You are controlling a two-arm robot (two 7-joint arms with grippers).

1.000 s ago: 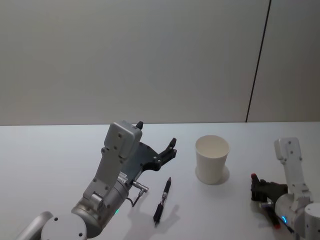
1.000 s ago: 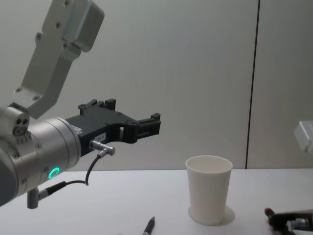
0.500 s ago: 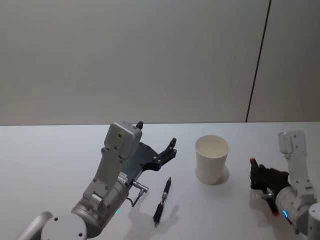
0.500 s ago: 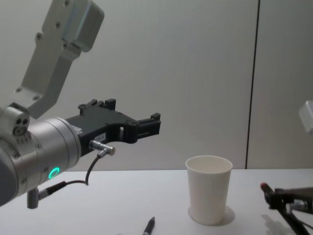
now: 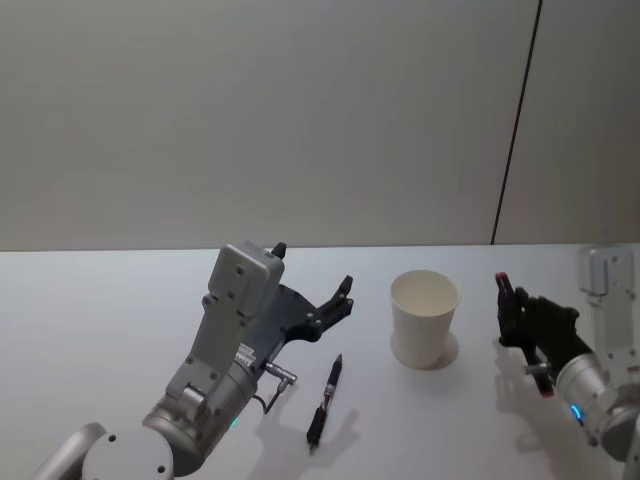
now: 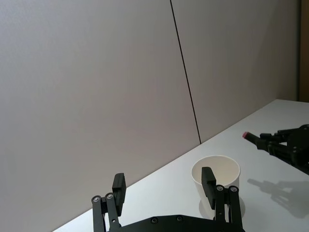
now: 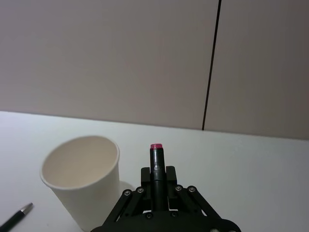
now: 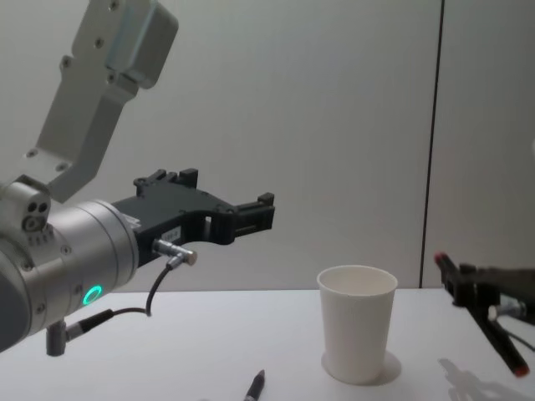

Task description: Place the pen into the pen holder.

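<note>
The right tool [image 5: 514, 318] hung above the worktop [image 5: 100, 320] on the right side, its fingers pressed onto a pen [image 7: 155, 157] and pinching it partway along the barrel. That pen was clear of the surface and slanted: seen from the chest, its pink-red end pointed up and left toward the cup [image 5: 424, 320], about level with the rim, while its other end dropped down and to the right. A shadow of tool and pen lay on the worktop below. The pen was just to the right of the cup and apart from it, not over the mouth.

The cup stood upright near the middle of the worktop, open and with nothing visible inside.

The left tool [image 5: 313, 266] hovered to the left of the cup, above the surface, its two fingers spread wide with nothing between them, aimed toward the far right. A second pen [image 5: 325, 400], dark with a silver tip, lay flat on the worktop near and left of the cup, nearer than the left tool, its tip pointing to the far side
</note>
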